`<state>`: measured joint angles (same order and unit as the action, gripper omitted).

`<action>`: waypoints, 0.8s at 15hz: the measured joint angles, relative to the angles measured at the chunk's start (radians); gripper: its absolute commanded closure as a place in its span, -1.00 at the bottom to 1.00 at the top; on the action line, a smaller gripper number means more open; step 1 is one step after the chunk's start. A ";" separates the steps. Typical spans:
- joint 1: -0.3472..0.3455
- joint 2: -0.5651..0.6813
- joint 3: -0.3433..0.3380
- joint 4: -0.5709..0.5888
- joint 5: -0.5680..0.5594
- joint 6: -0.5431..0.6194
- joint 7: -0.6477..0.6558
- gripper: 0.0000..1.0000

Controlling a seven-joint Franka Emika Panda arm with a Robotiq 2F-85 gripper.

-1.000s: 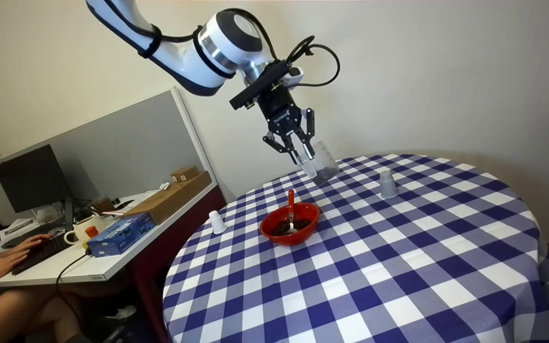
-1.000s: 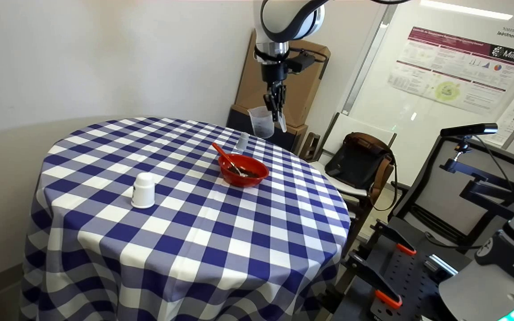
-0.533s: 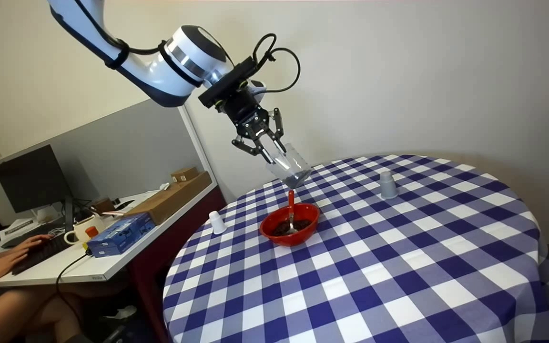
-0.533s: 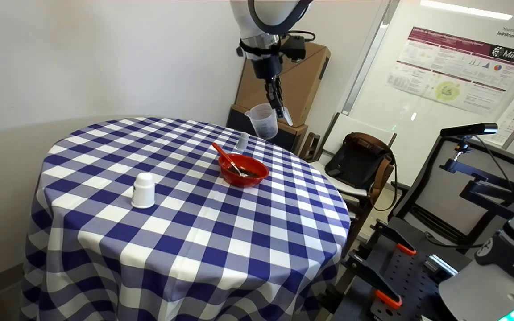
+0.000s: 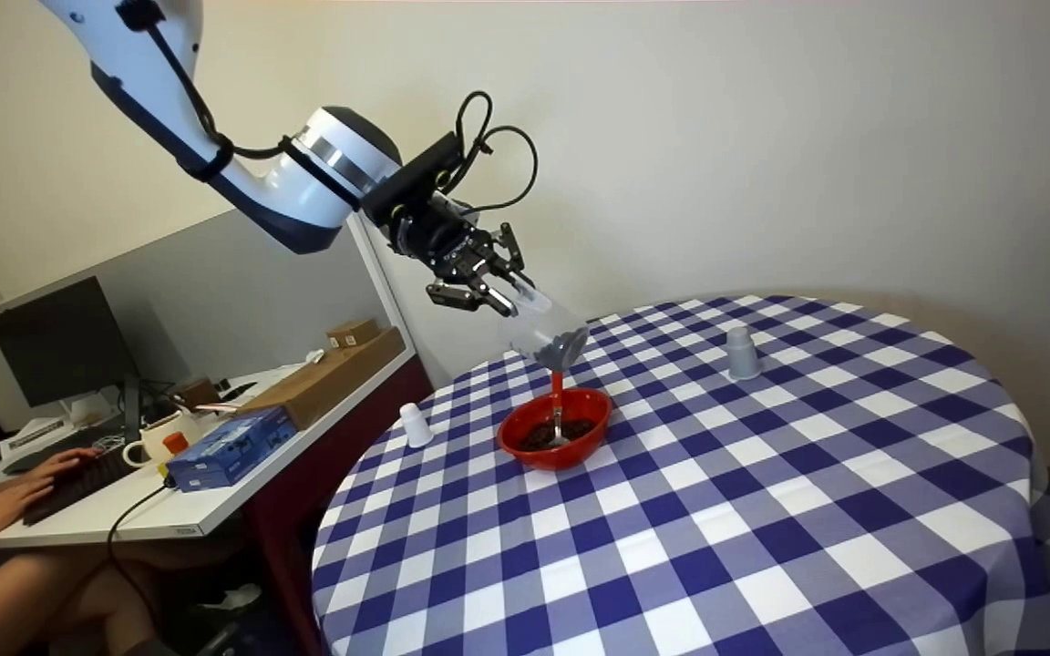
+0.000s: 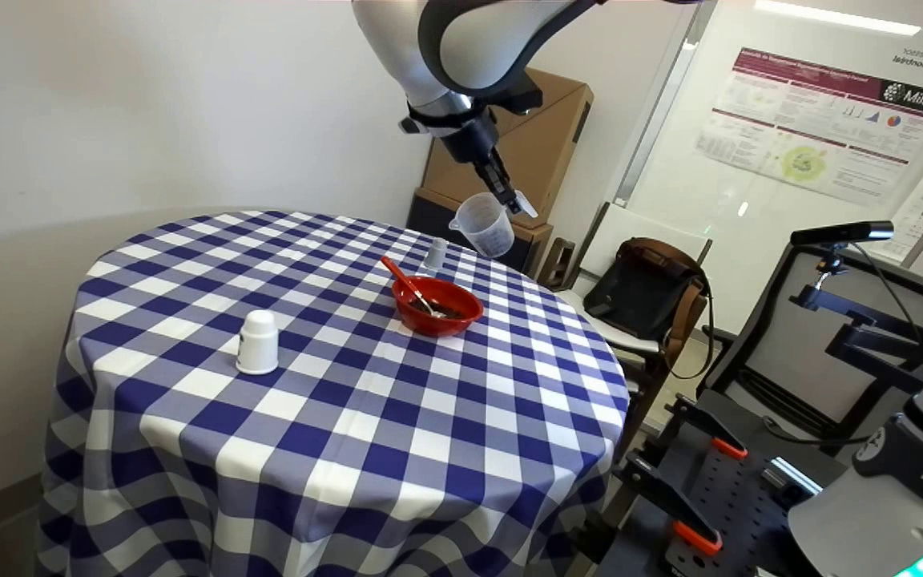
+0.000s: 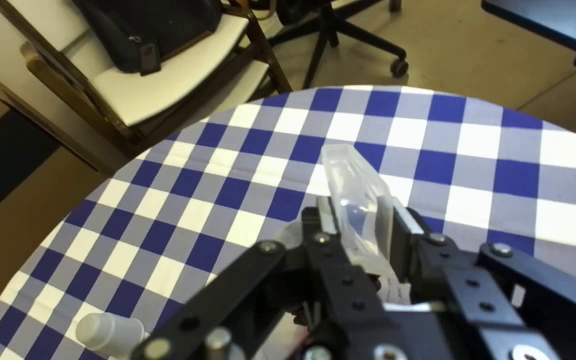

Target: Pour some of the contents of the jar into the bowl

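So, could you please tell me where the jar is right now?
In an exterior view, the jar is slightly right of the picture's middle, held tilted by the end effector, appearing just above the red bowl.

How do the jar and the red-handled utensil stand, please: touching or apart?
Apart: in an exterior view, the jar hangs clear of the red-handled utensil, with tablecloth showing between.

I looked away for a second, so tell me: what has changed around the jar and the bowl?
In an exterior view, the pincer has carried the jar leftward; there it now appears above the bowl. The jar also leans more in both exterior views. Nothing was grasped or released: the pincer keeps hold of the handle. The bowl, the spoon in it and the two cups stayed put.
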<state>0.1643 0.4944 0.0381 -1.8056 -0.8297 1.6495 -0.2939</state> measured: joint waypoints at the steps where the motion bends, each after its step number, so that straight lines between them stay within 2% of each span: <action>1: 0.003 0.014 0.003 0.001 -0.037 -0.019 -0.009 0.76; 12: 0.072 0.162 0.046 0.015 -0.446 -0.212 -0.029 0.76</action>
<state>0.2367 0.6562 0.0836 -1.7905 -1.2757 1.4375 -0.3227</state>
